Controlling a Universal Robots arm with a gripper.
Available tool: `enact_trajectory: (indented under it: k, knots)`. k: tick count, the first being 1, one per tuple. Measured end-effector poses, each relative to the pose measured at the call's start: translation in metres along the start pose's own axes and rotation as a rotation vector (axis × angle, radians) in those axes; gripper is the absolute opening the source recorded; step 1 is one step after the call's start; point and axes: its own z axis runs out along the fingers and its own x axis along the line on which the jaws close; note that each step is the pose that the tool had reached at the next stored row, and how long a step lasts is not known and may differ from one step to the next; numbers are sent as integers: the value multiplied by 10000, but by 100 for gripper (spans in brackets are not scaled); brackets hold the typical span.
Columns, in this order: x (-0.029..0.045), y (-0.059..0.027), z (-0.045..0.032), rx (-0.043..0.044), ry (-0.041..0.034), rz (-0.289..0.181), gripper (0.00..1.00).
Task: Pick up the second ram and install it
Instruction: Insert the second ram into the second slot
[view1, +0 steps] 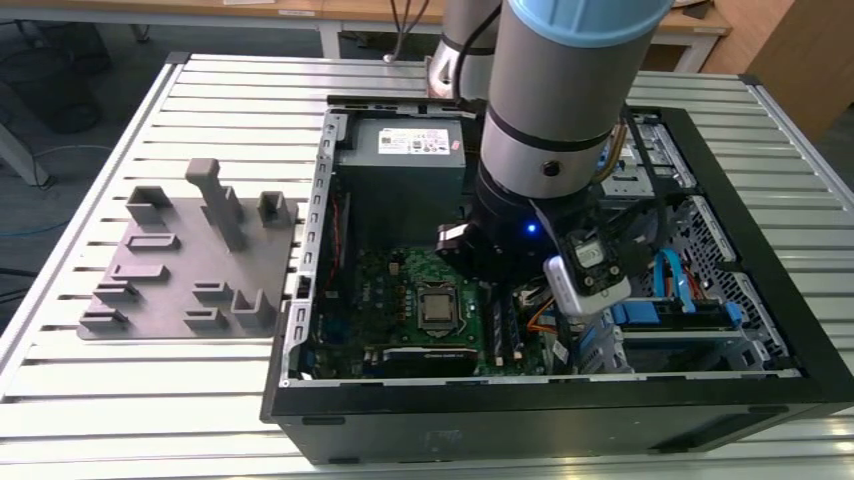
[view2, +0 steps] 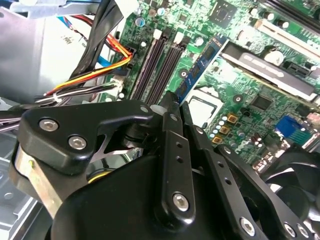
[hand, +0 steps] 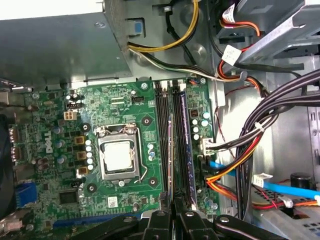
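Exterior view: a grey robot arm (view1: 554, 100) reaches down into an open black computer case (view1: 534, 400) lying on a slatted metal tabletop (view1: 80, 400). Beside the case, toward the exterior view's left, sits a grey plastic holder block (view1: 187, 265) with slots and posts. Inside the case lie a green motherboard (view1: 387, 285) with a square processor socket (view1: 438, 305), and a grey power supply (view1: 400, 150) at the far end.

In the second wrist view the black gripper (view2: 172, 102) has its jaws clenched on one end of the second ram (view2: 200, 65), a thin stick that slants out over the motherboard just beside the dark memory slots (view2: 157, 65). I cannot tell whether it touches a slot.

Crowding one side of the slots are bundled orange, yellow and black cables (view2: 95, 70). In the first wrist view those cables (hand: 240, 160) and a blue ribbon (hand: 285, 190) run close along the slots (hand: 175, 140), next to a metal drive cage (hand: 280, 30).
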Motion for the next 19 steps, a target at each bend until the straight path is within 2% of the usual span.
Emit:
enact_trajectory:
  k: [6,19]
  knots:
    - [-46,28,32,-1,11,-22,14]
    - [-51,28,112,2,16,-22,14]
